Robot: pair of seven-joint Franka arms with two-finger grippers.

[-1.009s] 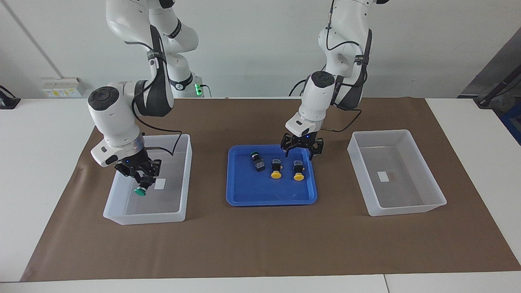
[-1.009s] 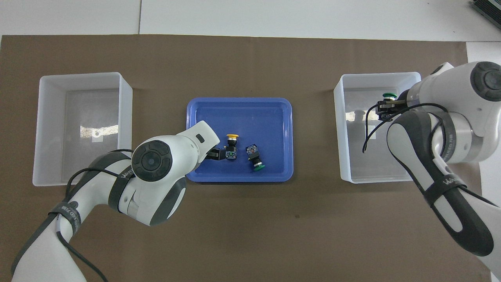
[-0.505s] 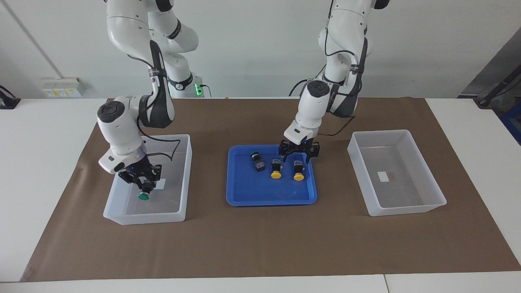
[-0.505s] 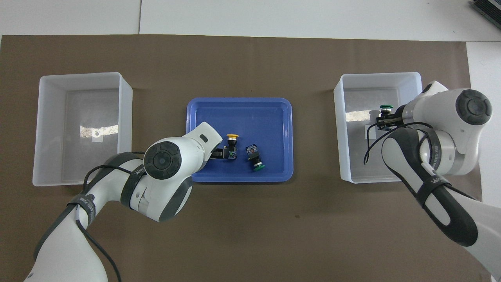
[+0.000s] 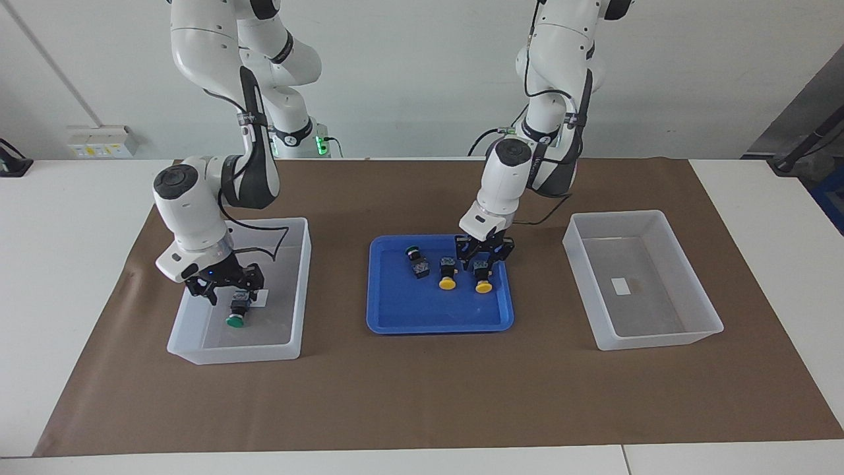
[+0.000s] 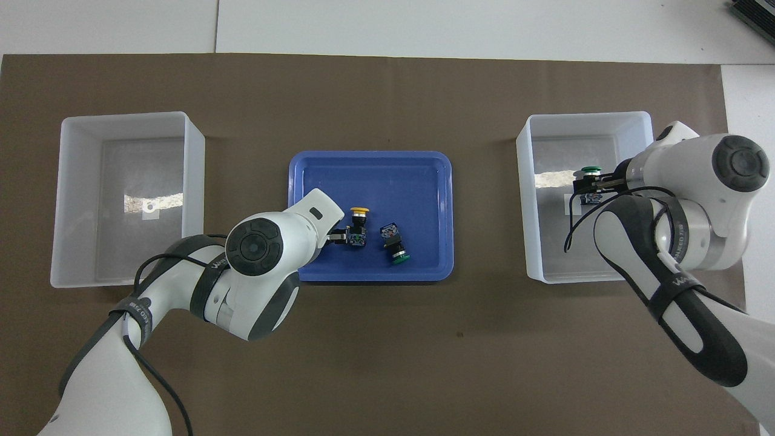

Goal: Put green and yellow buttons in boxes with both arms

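Observation:
A green button (image 5: 235, 316) lies in the clear box (image 5: 300, 277) at the right arm's end; it also shows in the overhead view (image 6: 590, 172). My right gripper (image 5: 227, 290) is open low in this box, just above the button. In the blue tray (image 5: 435, 326) lie two yellow buttons (image 5: 447, 282) (image 5: 483, 285) and a second green button (image 5: 414, 254). My left gripper (image 5: 484, 259) is open and down in the tray, its fingers on either side of the black body of the yellow button nearest the left arm's end. The left wrist hides this button in the overhead view.
A second clear box (image 5: 643, 218) at the left arm's end holds only a white label. Tray and boxes sit in a row on a brown mat (image 5: 422, 396). White table shows around the mat.
My right gripper lowered the green button into its box and opened; the button now lies on the box floor. My left gripper came down over the yellow button in the tray.

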